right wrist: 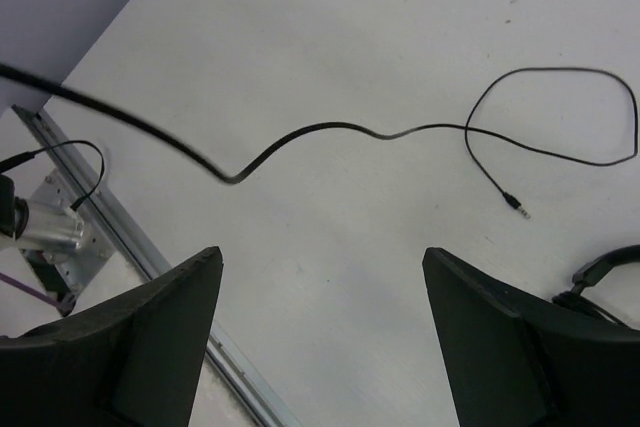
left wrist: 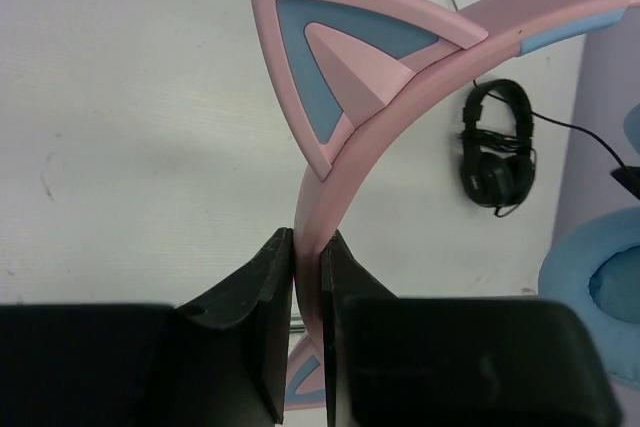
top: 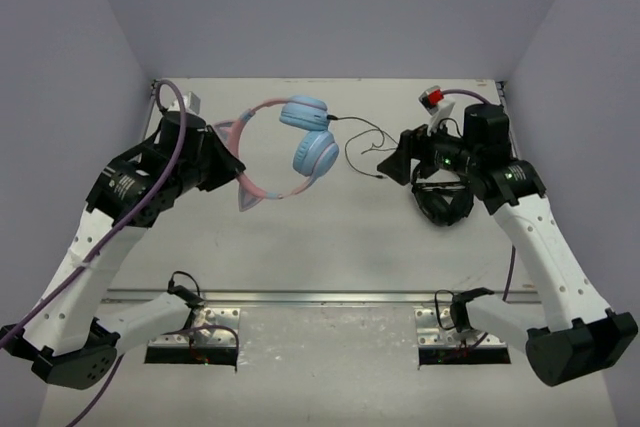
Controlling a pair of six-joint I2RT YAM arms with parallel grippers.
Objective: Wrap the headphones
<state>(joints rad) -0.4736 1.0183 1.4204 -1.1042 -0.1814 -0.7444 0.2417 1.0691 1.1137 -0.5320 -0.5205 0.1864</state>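
Left pincer (left wrist: 308,247) clenched on headphones (left wrist: 400,77) band; right pincer (right wrist: 322,257) spread near cord (right wrist: 330,127), plug (right wrist: 518,207) clear only there.

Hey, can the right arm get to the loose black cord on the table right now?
Probably yes. The right hand is open and faces the cord, and nothing lies between them.

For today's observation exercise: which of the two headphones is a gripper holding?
The cat-eared pink headphones, headband clamped in the left gripper; the black headphones lie free.
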